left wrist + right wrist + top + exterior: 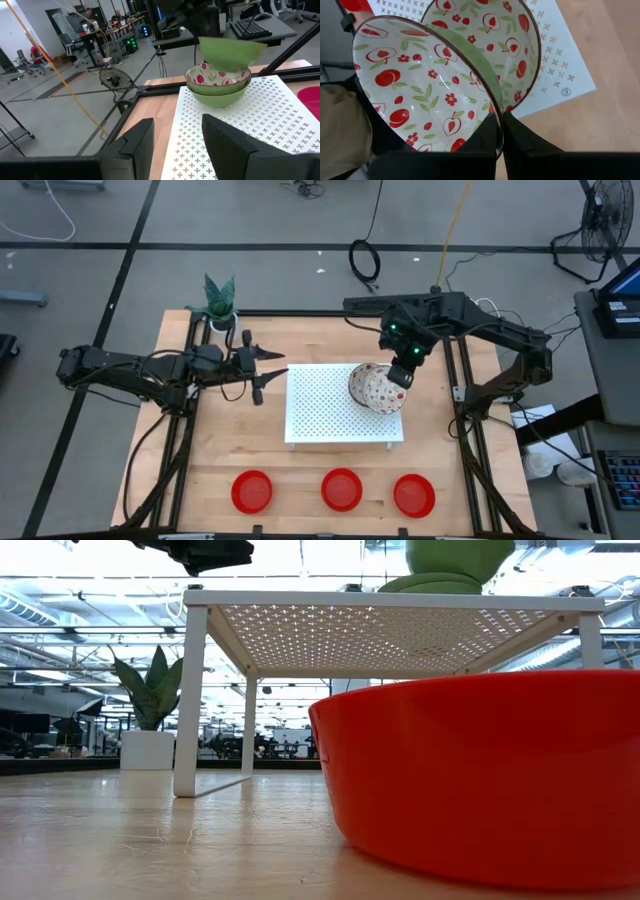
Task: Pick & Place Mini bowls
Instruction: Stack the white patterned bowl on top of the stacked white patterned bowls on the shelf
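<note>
No text, label, brand, number or sign can be read on anything in any of these views.

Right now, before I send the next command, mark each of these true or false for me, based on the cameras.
1. The right gripper is pinching the rim of a patterned bowl over the white perforated stand. True.
2. Three plain red bowls sit in a row on the table, in front of the stand. True.
3. The left gripper is holding a bowl. False: it holds nothing and hovers open beside the stand's left edge.
4. The patterned bowls are red on the outside. False: their outsides are green, their insides white with red fruit.
5. The plant stands on the stand. False: it is at the table's far left corner.
</note>
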Robot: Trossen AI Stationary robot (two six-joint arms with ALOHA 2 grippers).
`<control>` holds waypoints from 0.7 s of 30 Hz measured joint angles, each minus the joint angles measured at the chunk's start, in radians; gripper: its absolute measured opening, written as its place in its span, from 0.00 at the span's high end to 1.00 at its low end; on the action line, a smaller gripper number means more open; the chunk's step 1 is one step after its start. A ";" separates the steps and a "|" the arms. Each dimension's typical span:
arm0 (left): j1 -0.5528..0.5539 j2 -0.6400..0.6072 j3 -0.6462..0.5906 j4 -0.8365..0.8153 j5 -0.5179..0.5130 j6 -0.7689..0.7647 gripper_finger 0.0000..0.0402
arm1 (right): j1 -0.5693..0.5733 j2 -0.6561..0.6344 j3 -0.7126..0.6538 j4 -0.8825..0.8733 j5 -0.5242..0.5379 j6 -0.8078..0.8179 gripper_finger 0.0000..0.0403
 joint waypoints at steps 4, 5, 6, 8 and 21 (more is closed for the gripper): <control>0.000 0.000 0.000 0.001 0.000 0.014 0.58 | -0.002 -0.001 -0.013 0.015 0.003 0.000 1.00; 0.000 0.000 0.000 0.002 0.000 0.018 0.58 | -0.004 -0.001 -0.013 0.022 0.004 0.000 1.00; 0.000 0.000 0.000 0.002 0.000 0.018 0.58 | -0.006 0.000 -0.013 0.030 0.005 0.004 1.00; 0.000 0.000 0.000 0.002 0.000 0.019 0.58 | -0.012 0.007 -0.013 0.042 0.004 0.009 1.00; 0.000 0.000 0.000 0.007 -0.001 0.025 0.58 | -0.048 0.042 -0.013 0.089 0.006 0.006 0.96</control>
